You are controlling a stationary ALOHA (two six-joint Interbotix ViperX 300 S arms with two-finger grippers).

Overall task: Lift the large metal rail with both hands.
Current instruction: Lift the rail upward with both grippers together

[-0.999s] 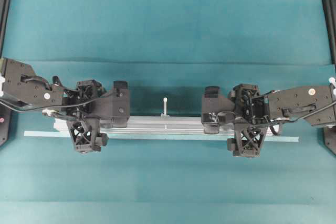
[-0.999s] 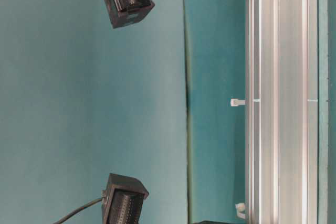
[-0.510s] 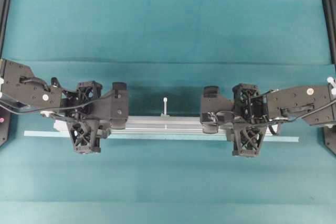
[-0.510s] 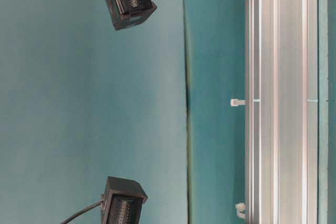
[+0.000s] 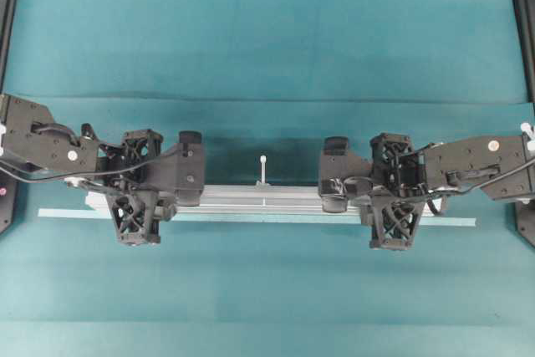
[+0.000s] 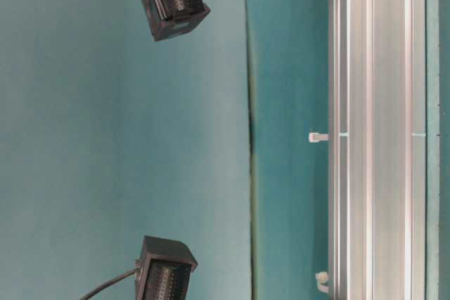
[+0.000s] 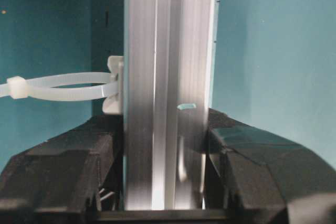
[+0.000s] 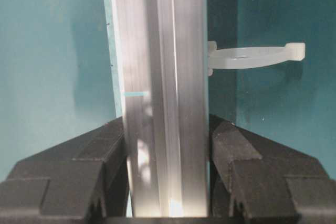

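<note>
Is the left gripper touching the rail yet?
Touching. In the left wrist view both fingers of the left gripper press against the sides of the rail, with no gap showing.

Left gripper [image 5: 136, 196] astride rail [image 5: 263, 199] left end, right gripper [image 5: 394, 201] right

Teal cloth [image 5: 267, 39] covers the whole work surface, with faint horizontal creases across it. A teal backdrop wall [image 6: 105, 138] meets the cloth at a dark seam [image 6: 250, 138]. Black frame posts [image 5: 525, 22] stand at the edges. Light is even and soft.
</note>
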